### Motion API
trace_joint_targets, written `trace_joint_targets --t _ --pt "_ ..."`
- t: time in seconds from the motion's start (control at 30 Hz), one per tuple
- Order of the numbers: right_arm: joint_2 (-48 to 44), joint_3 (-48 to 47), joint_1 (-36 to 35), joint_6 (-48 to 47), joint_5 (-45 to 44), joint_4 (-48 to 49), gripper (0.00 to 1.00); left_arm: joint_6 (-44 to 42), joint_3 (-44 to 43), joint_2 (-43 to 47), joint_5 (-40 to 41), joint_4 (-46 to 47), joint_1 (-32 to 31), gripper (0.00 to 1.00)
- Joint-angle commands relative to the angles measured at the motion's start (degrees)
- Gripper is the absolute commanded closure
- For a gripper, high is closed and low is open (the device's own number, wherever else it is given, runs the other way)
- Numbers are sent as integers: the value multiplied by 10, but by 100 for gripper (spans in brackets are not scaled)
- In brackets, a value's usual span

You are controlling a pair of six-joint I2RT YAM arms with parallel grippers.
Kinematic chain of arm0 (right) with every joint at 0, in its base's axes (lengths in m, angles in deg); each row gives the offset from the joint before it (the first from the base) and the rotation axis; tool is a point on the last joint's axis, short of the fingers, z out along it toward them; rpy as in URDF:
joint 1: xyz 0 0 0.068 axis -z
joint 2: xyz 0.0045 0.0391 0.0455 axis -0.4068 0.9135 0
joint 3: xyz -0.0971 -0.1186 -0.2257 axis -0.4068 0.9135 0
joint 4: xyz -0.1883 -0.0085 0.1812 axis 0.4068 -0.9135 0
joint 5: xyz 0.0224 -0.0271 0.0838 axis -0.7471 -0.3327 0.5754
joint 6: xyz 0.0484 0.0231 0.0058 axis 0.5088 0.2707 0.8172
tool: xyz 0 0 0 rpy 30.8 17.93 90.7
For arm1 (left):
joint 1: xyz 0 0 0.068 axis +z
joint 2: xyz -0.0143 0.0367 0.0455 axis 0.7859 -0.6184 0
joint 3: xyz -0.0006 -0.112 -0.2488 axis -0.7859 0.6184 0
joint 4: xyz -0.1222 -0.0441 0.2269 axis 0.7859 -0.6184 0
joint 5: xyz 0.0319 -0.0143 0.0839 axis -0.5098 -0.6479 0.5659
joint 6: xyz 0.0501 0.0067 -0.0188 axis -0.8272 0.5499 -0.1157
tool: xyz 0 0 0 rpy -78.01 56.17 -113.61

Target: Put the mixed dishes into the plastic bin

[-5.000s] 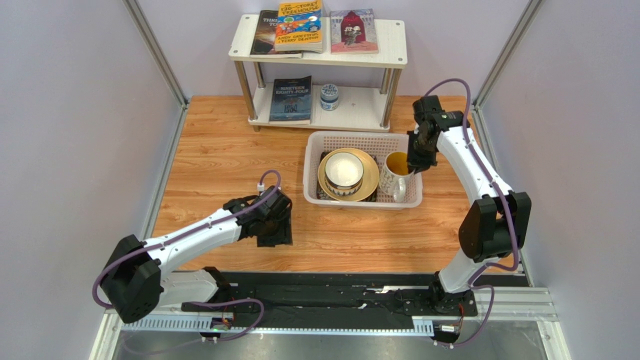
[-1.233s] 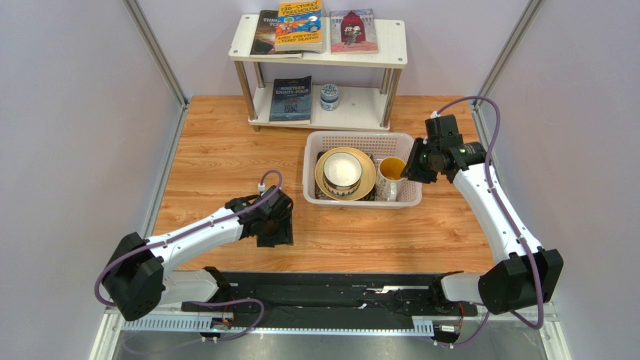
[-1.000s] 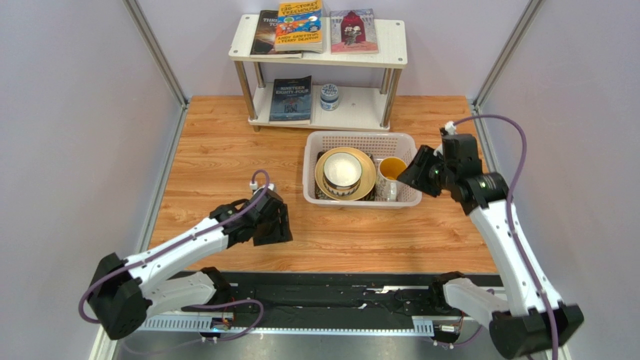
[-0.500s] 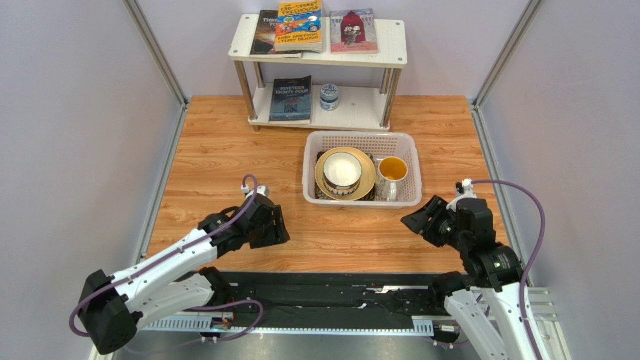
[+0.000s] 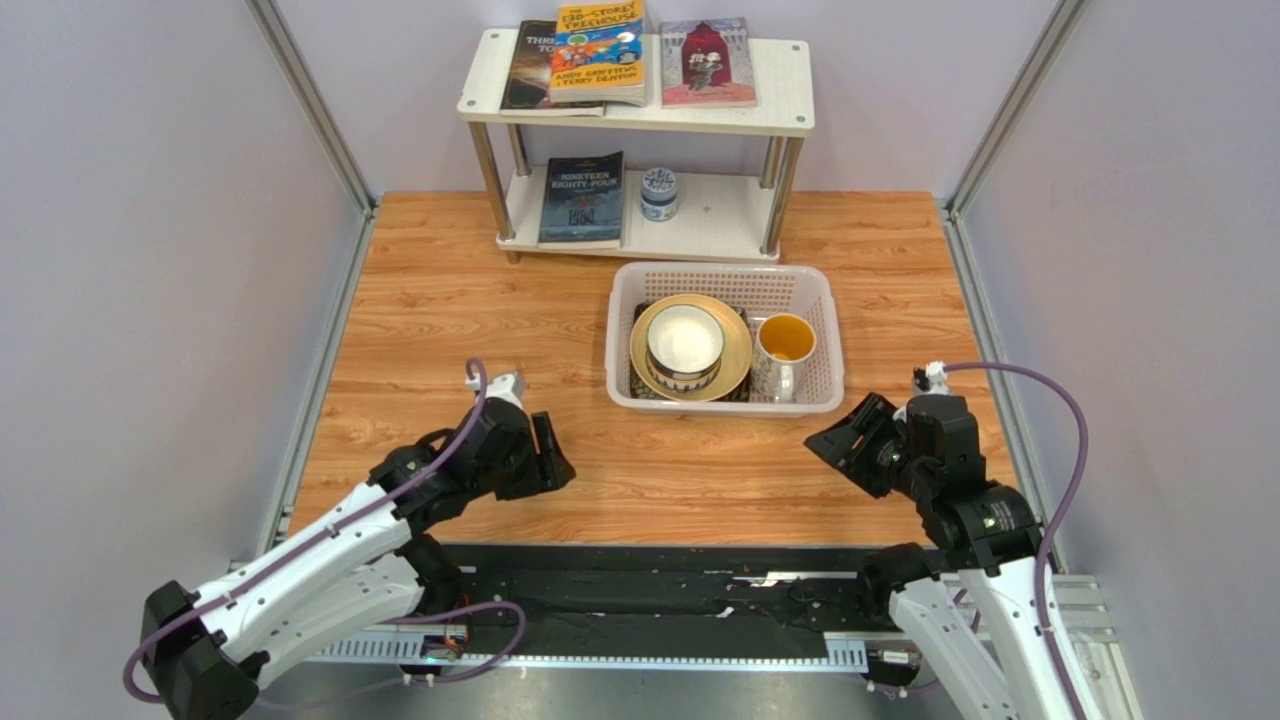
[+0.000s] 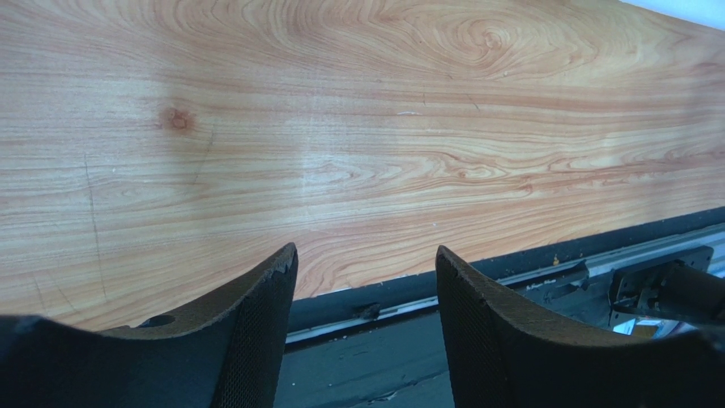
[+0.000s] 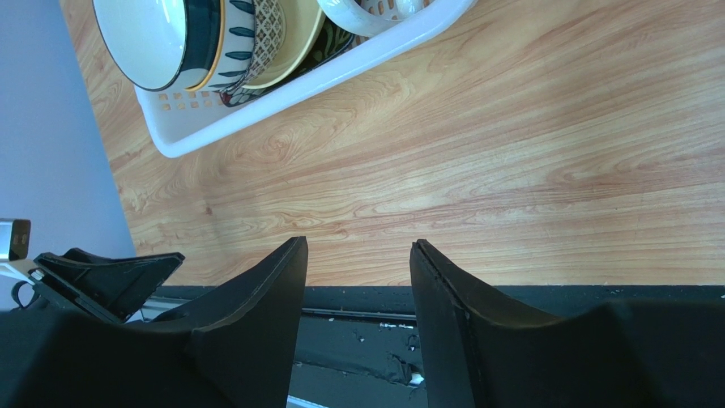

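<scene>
The plastic bin [image 5: 721,273] stands on the wooden table, right of the middle. In it lies a round yellow plate [image 5: 738,357] on a black floral plate [image 7: 334,44], with stacked small bowls [image 5: 687,341] on top. A white mug with a yellow inside [image 5: 786,347] stands upright at the bin's right end. My left gripper [image 5: 544,450] hovers open and empty over the near table edge, well to the left of the bin. My right gripper [image 5: 831,440] is open and empty, just in front of the bin's right corner. The right wrist view shows the bin [image 7: 281,92] and bowls [image 7: 157,38] beyond its gripper [image 7: 359,242].
A white two-level shelf [image 5: 781,113] with books stands at the back. A small blue-and-white jar [image 5: 658,192] sits on its lower board. A black rail [image 5: 676,588] runs along the near edge. It shows under the left gripper [image 6: 366,249]. Grey walls close in both sides.
The right arm has drawn back toward the near edge. The right gripper has left the bin's right side. The left gripper has risen a little. The dishes have not moved.
</scene>
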Motion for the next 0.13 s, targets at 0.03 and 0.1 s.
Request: trace_joint_targets --t 0.03,0.1 --pt "-30 26 -2 28 -11 11 48 9 13 26 11 21 3 34" --pt "-44 34 -2 32 -14 4 48 9 13 28 12 23 3 33"
